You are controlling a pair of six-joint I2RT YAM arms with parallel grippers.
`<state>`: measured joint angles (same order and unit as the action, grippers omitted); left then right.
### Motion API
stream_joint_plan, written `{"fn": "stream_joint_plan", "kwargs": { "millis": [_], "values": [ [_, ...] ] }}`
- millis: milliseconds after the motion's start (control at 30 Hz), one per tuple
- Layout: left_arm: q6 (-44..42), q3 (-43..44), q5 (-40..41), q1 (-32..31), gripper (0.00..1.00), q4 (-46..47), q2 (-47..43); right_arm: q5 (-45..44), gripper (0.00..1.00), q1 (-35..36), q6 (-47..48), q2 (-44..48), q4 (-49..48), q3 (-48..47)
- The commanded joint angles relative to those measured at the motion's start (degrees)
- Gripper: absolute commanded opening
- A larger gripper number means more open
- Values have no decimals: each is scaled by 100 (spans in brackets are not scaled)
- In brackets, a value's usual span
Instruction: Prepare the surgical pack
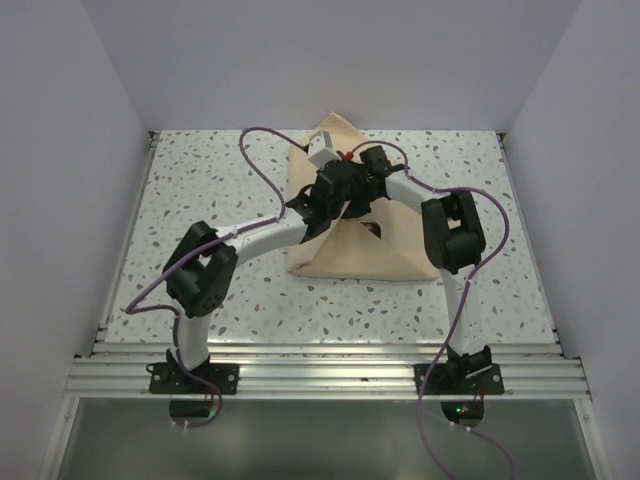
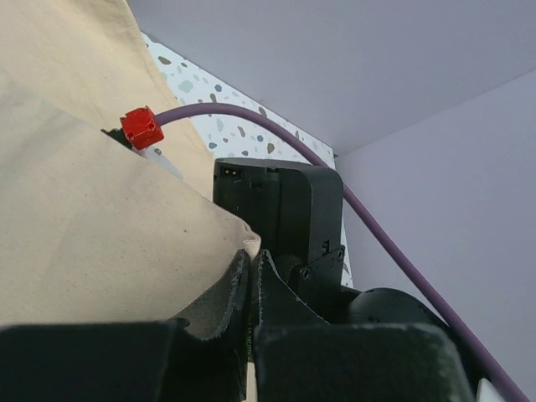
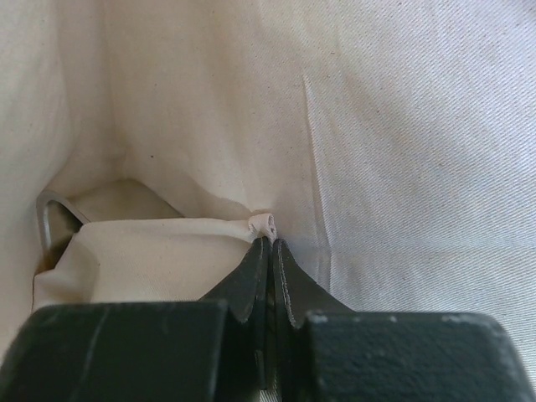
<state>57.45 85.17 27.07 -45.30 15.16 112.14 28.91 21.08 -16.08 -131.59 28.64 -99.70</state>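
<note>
Two tools, the left tool [image 2: 254, 266] and the right tool [image 3: 270, 249], are each clamped on an edge of the beige cloth sheet [image 1: 352, 255], bundled mid-back on the speckled tabletop [image 1: 200, 185].

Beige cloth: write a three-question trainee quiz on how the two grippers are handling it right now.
1. True or false: the left gripper is open and clear of the cloth.
2. What is the right gripper pinching? A) a fold of the cloth B) a bottle C) nothing
3. Fill in: in the right wrist view, the corner of a metal ____ shows under the cloth.

Key: 1 false, it is shut on the cloth's edge; 2 A; 3 tray.
</note>
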Motion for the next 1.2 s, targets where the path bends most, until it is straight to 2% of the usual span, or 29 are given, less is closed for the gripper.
{"fn": "stream_joint_plan", "kwargs": {
  "millis": [0, 167, 300, 367, 433, 700, 900, 1067, 1167],
  "values": [
    [100, -315, -317, -322, 0, 1472, -666, -342, 0, 212, 105, -341, 423, 241],
    [-58, -1123, -141, -331, 0, 1806, -1413, -255, 0, 125, -106, -78, 247, 267],
    [-129, -1415, -18, -322, 0, 1859, -1704, -78, 0, -25, -291, -25, 159, 179],
    [-164, -1415, -26, -322, 0, 1833, -1730, 1, 4, -60, -308, -25, 176, 100],
    [-173, -1389, -70, -331, 0, 1833, -1687, 27, 14, -69, -317, -33, 203, 39],
    [-129, -1327, -202, -357, 0, 1956, -1318, 98, 33, -297, -457, 326, 238, 3],
    [-147, -1441, -150, -410, 0, 2052, -1168, 98, 37, -701, -888, 880, -131, 162],
    [-190, -1477, -123, -454, 0, 2131, -949, -130, 51, -1043, -1037, 1258, -51, 213],
    [-269, -1415, -176, -489, 0, 2263, -703, -613, 53, -1359, -1230, 1767, -105, 661]
  ]
}}
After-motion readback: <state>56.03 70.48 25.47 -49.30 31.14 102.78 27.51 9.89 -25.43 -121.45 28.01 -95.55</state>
